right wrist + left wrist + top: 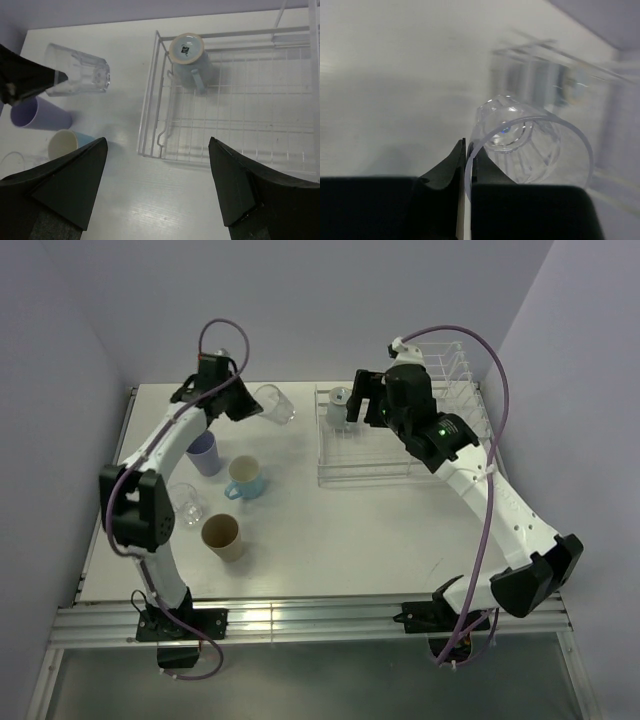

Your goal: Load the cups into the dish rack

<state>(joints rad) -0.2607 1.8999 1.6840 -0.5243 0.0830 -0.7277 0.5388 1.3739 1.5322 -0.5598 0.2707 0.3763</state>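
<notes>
L hand is pinched shut on the rim of a clear glass, one finger inside and one outside. The glass hangs tipped sideways above the tabletop, just beside the dish rack, prob. mid-carry toward it. R hand hovers over the rack w/ fingers spread wide, holding nothing. Below it a light blue mug sits base-up in the rack's corner, presumably to drain. Lavender tumbler, 2nd blue mug, 2nd glass and tan cup stand on the tabletop, not yet loaded.
</notes>
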